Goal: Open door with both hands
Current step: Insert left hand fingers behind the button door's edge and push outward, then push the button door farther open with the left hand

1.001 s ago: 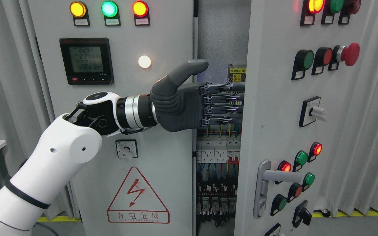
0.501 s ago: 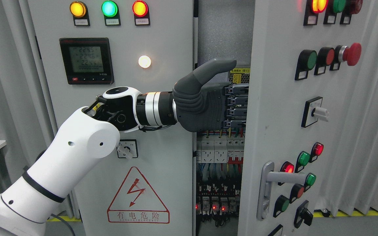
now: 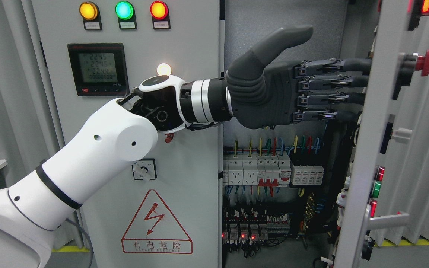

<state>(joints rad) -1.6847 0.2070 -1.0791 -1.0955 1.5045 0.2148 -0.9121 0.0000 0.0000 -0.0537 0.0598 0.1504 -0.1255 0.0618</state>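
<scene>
Head view; left arm enters from lower left and reaches across the cabinet front to the right door [image 3: 367, 156]; right arm not in view.

Left hand [image 3: 311, 93]: palm flat and side-on, thumb raised clear, four fingers [image 3: 333, 82] extended straight toward the door's inner face; fingertips run out of sight behind the door's near edge, so contact is probable but cannot be confirmed; hand is released, fingers straight, grasping nothing; it looks to be pushing with the finger pads rather than gripping.

Right door: swung far out, seen almost edge-on at the picture's right; its red mushroom button [image 3: 423, 61] and lever handle [image 3: 387, 220] project in profile; the handle is untouched. Left door [image 3: 125, 130] closed, carrying the meter [image 3: 98, 69], three lamps at the top and the warning triangle [image 3: 156, 221].

Cabinet interior exposed between the doors: row of breakers [image 3: 270, 169] with coloured wiring above, darker terminal rows below.

Step in hand, as judged: pushing the right door outward from its inside face; well advanced, door near a right angle to the cabinet.

Next move calls for: continuing the outward sweep with fingers kept flat on the panel, or withdrawing the arm once the door holds open; keep forearm away from the live breakers and wiring just below the hand; the left door remains shut, so if the task includes it, the right arm would have to come in.

Risk noted: fingertips slipping off the door edge as the angle widens.
</scene>
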